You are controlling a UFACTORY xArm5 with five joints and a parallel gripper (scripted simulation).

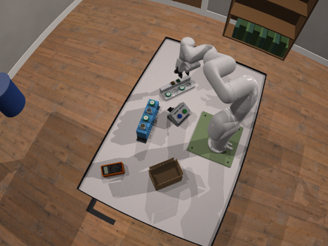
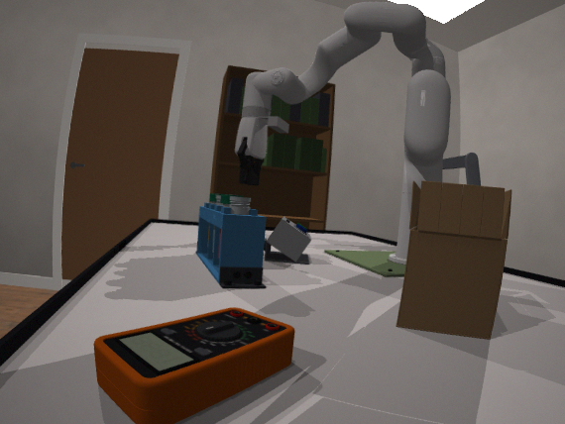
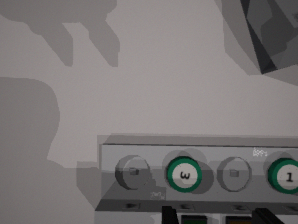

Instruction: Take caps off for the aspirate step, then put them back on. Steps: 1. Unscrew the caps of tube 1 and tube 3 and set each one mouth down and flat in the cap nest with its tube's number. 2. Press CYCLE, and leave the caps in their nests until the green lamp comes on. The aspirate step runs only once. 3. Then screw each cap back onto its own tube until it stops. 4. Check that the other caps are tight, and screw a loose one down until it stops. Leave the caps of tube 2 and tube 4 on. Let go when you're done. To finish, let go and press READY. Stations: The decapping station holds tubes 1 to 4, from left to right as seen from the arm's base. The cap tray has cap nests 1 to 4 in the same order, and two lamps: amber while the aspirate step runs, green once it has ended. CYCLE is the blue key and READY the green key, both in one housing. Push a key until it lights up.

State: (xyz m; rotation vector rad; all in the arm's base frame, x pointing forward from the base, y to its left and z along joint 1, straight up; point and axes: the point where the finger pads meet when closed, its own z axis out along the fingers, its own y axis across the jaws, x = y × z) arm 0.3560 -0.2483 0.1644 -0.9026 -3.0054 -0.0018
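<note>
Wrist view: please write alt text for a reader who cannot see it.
Looking down on the grey cap tray: green-rimmed caps marked 3 and 1 sit in two nests, each with an empty nest to its left. The tips of the hand's dark fingers show at the bottom edge, holding nothing.

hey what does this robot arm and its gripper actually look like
The arm is smooth, matte light grey, built of rounded tubular links with bulbous joints, and one joint cap bears a faint round emblem. No loose cables show. It stands on a green base plate. The gripper is black and blocky, with short dark fingers.
</note>
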